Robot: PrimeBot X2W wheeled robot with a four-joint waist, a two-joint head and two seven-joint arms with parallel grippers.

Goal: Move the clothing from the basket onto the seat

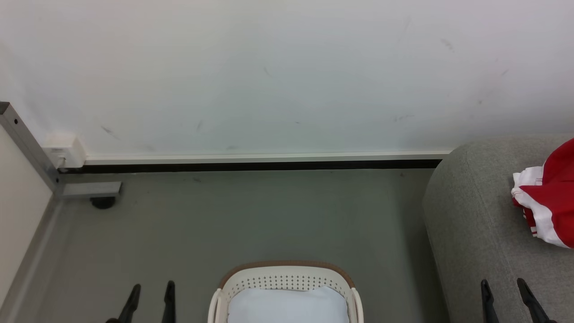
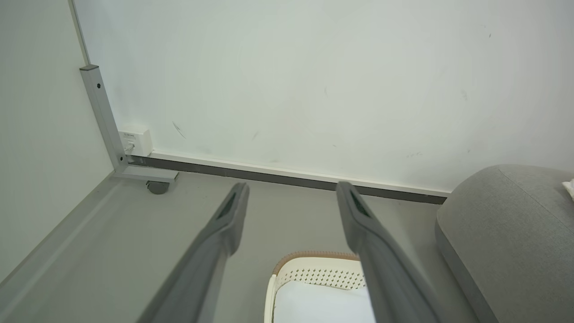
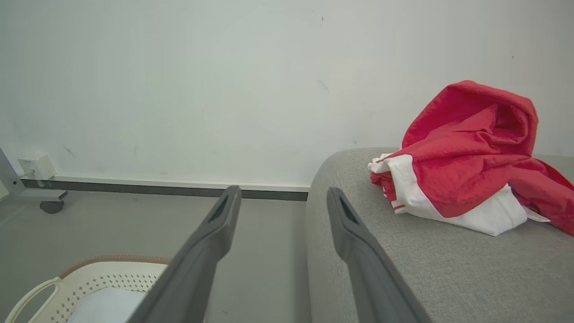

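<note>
The red clothing (image 1: pixel 556 193) with white trim lies bunched on the grey seat (image 1: pixel 475 224) at the right; it shows as a heap of clothing (image 3: pixel 466 161) on the seat (image 3: pixel 448 269) in the right wrist view. The cream basket (image 1: pixel 287 280) with a brown rim stands on the floor at the bottom centre, with only its pale lining (image 1: pixel 287 305) showing inside. My left gripper (image 1: pixel 151 291) is open over the floor, left of the basket (image 2: pixel 314 273). My right gripper (image 1: pixel 504 289) is open over the seat's front part, with nothing between its fingers.
A white wall with a dark baseboard (image 1: pixel 251 165) runs across the back. A grey metal frame leg on a caster (image 1: pixel 102 202) and a white wall socket (image 1: pixel 65 150) stand at the left. Grey floor (image 1: pixel 269 215) lies between basket and wall.
</note>
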